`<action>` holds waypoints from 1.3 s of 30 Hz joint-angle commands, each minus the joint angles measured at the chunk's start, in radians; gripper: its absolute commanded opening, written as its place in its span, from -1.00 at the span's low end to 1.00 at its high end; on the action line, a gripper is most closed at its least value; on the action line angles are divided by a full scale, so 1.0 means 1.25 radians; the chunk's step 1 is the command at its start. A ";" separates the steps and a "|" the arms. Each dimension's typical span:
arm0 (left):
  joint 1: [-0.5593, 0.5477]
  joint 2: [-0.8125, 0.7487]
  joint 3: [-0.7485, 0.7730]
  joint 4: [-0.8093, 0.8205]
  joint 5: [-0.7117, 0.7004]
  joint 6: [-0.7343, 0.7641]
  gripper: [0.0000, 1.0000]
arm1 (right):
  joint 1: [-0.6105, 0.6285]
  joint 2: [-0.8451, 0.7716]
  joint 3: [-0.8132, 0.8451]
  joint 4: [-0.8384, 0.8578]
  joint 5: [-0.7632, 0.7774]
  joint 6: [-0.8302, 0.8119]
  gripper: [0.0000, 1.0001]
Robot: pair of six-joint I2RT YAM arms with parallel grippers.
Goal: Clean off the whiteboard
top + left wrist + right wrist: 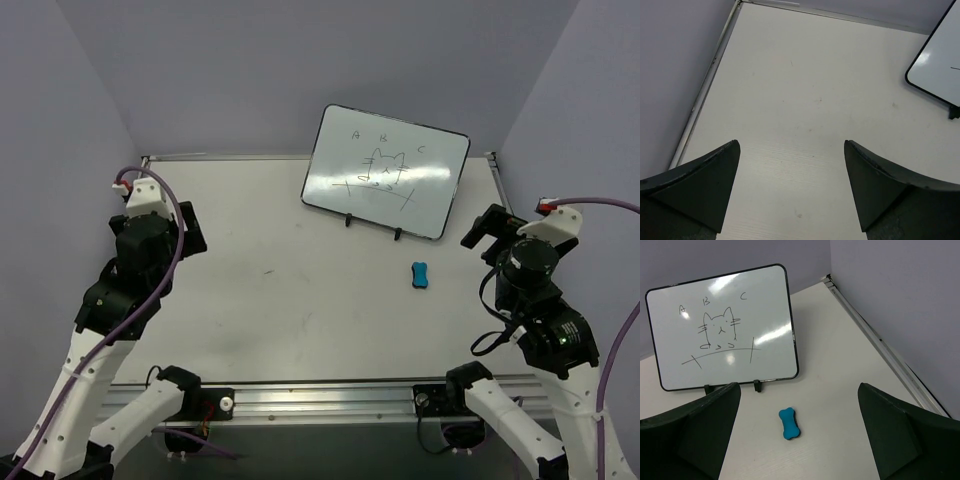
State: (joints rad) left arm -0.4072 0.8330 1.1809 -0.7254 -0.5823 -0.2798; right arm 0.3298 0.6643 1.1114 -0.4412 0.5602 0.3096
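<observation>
Whiteboard (pixel 720 325) by far edge, toward rt corner: glossy white, thin blk frame, blk feet, dark marker marks (letters A B C, cat face, crossed lines). Eraser (pixel 789 423): bright blue. Table (pixel 280 300): off-white, silver edge rails. Cables (pixel 600 202): purple.

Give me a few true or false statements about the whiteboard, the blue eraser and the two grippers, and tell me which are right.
1. The whiteboard has a cat sketch and the letters A, B, C on it. True.
2. The blue eraser is held in the right gripper. False: it lies on the table in front of the board, apart from both grippers.
3. The left gripper and the right gripper are both open and empty. True.
4. The whiteboard lies flat on the table. False: it stands propped on two small black feet, leaning back.
5. The eraser lies nearer the right arm than the left. True.
</observation>
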 commanded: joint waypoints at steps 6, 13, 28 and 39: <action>-0.004 0.099 0.095 -0.024 0.105 -0.028 0.88 | 0.005 0.020 -0.007 0.033 0.000 0.017 1.00; -0.030 0.275 0.156 0.021 0.278 -0.175 0.88 | 0.004 0.046 -0.035 0.066 -0.123 0.035 1.00; -0.223 0.766 0.280 0.397 0.263 -0.079 0.91 | 0.004 0.017 -0.001 0.006 -0.226 0.008 1.00; -0.229 1.023 0.409 0.510 0.330 0.025 0.54 | 0.004 -0.007 -0.018 0.000 -0.209 0.014 1.00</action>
State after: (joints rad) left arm -0.6922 2.0724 1.6104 -0.1642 -0.1890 -0.2962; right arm 0.3298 0.6628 1.0874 -0.4480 0.2867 0.3290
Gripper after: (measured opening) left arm 0.792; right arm 0.996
